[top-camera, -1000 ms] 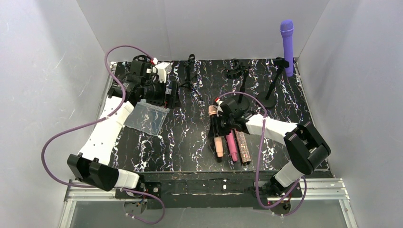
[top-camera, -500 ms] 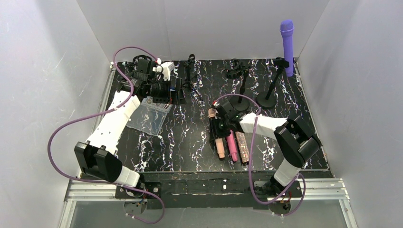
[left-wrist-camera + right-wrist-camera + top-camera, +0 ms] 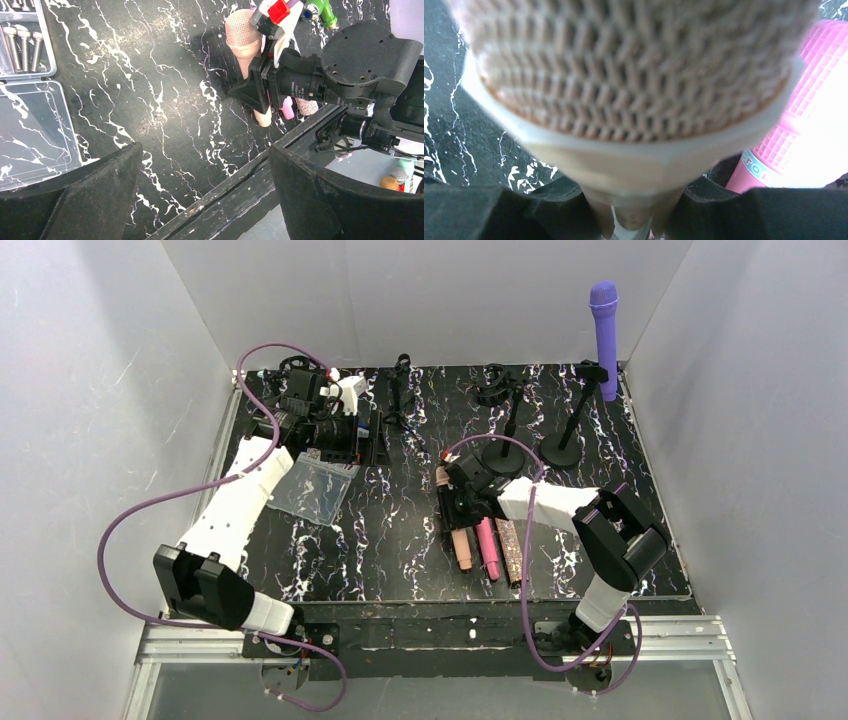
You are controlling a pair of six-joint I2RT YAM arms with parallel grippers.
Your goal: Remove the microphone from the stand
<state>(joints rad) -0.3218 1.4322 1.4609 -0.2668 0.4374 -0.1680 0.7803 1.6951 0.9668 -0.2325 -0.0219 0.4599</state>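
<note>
A purple microphone (image 3: pixel 604 335) stands upright in the clip of a black stand (image 3: pixel 572 425) at the back right corner. Neither gripper is near it. My right gripper (image 3: pixel 452 505) is low over the middle of the table, its fingers (image 3: pixel 524 200) closed on either side of the handle of a peach microphone (image 3: pixel 634 65) that lies on the table (image 3: pixel 400 530). That peach microphone also shows in the left wrist view (image 3: pixel 243 37). My left gripper (image 3: pixel 372 432) is at the back left, open and empty (image 3: pixel 205 190).
A pink microphone (image 3: pixel 487 545) and a glitter microphone (image 3: pixel 510 550) lie beside the peach one. Two empty black stands (image 3: pixel 505 415) (image 3: pixel 400 405) are at the back. A clear box of screws (image 3: pixel 25 45) with its lid open lies at the left.
My right gripper has shifted slightly left along the peach microphone. My left arm has stayed at the back left. The purple microphone has not moved.
</note>
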